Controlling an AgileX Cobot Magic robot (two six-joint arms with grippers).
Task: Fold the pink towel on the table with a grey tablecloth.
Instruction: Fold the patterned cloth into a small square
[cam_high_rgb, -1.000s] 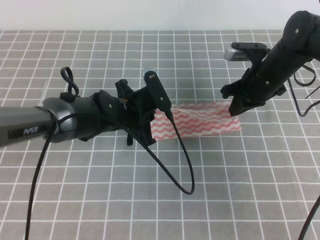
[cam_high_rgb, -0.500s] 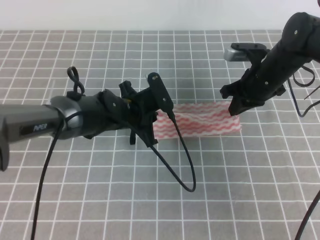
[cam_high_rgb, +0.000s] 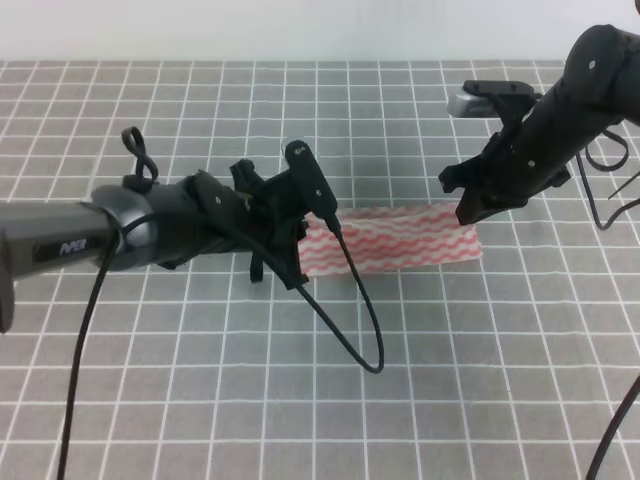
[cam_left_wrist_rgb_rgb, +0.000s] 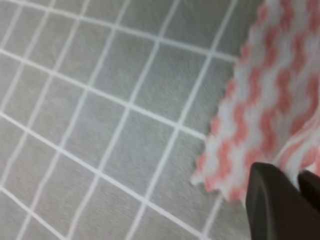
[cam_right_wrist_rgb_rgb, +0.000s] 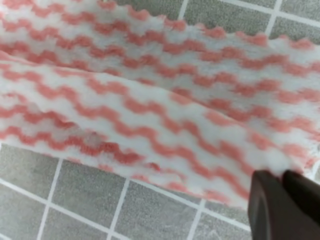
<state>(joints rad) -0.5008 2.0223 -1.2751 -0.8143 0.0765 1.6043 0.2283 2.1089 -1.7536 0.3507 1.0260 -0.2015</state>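
The pink towel (cam_high_rgb: 400, 240) lies as a long folded strip on the table with a grey tablecloth (cam_high_rgb: 300, 400). My left gripper (cam_high_rgb: 300, 252) sits low at the strip's left end. In the left wrist view its jaws (cam_left_wrist_rgb_rgb: 298, 185) are pressed together on the towel's (cam_left_wrist_rgb_rgb: 260, 115) upper layer near a zigzag corner. My right gripper (cam_high_rgb: 468, 214) is at the strip's right end. The right wrist view shows its fingers (cam_right_wrist_rgb_rgb: 282, 182) closed on the towel's (cam_right_wrist_rgb_rgb: 150, 100) edge, with a raised fold running across the cloth.
A black cable (cam_high_rgb: 360, 320) loops down from the left arm onto the cloth in front of the towel. The table's far edge (cam_high_rgb: 300, 62) meets a white wall at the top of the exterior view.
The left arm has shifted slightly left and back, staying at the towel's left end. The right gripper has lifted a touch. The towel strip lies about where it was.
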